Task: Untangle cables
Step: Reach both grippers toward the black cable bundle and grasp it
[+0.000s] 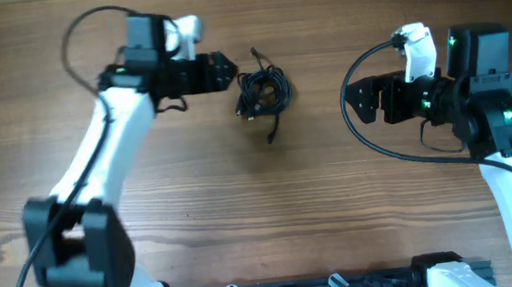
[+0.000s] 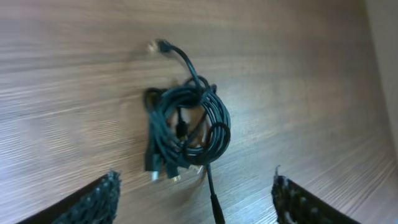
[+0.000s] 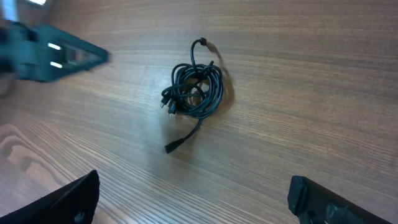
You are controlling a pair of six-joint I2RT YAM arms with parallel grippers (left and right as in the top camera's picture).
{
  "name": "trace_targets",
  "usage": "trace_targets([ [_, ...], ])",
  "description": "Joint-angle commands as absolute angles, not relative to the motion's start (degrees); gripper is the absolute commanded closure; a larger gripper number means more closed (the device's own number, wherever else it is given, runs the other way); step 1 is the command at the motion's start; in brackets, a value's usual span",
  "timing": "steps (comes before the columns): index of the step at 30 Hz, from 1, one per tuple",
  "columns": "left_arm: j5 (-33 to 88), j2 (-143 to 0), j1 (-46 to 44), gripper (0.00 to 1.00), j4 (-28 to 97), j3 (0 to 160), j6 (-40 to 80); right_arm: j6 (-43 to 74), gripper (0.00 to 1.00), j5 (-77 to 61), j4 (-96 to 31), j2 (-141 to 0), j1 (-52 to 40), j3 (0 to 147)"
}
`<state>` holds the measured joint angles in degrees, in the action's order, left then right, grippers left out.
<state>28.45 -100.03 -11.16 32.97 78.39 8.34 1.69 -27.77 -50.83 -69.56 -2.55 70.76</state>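
Just beyond the left hand [image 1: 227,72], the cables [image 1: 263,91] are lying as one tight coil on the counter [image 1: 244,219], in its far half, about midway between the side edges. That hand's fingers [image 2: 99,196] are standing spread, pinching nothing, with the coil sitting ahead of the gap and touching neither. Loose plug ends are trailing toward the far and near edges, so the coil's long axis is running across the left hand's line of reach. Farther off, toward the right edge, the right hand [image 1: 356,102] is hanging spread and empty, well apart from the coil. The left arm looks the better placed for a first grasp.
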Motion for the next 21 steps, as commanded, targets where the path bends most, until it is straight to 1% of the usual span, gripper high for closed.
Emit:
trace_targets([
  [1, 28.8, -104.9, -15.2, 0.31, 29.3, 79.4, 6.2, 2.0, 0.00, -27.0, -50.9, -69.9, -2.7, 71.9],
  [4, 25.0, -107.9, -18.0, 0.44, 27.3, 79.4, 6.2, 2.0, 0.00, -27.0, -51.7, -70.0, -2.7, 71.9],
  [5, 23.8, -108.6, -18.6, 0.45, 27.1, 79.4, 6.2, 2.0, 0.00, -27.0, -52.0, -70.0, -2.7, 71.9],
  [10, 22.4, -112.0, -22.0, 0.46, 24.9, 79.4, 6.2, 1.9, 0.00, -26.3, -52.6, -70.0, -2.7, 71.9],
  [13, 22.2, -114.0, -23.0, 0.44, 23.7, 79.4, 6.2, 1.9, 0.00, -26.3, -52.8, -70.0, -2.7, 71.9],
  [16, 19.7, -115.5, -23.1, 0.46, 23.5, 79.4, 8.0, 1.9, 0.01, -26.3, -53.2, -70.0, -2.7, 71.9],
  [17, 19.6, -115.9, -23.1, 0.51, 23.5, 79.4, 8.2, 1.9, 0.00, -26.3, -53.3, -70.0, -2.7, 71.9],
  [21, 19.4, -116.0, -23.2, 0.79, 23.5, 79.4, 8.2, 2.0, 0.00, -26.4, -53.3, -70.7, -2.7, 71.9],
])
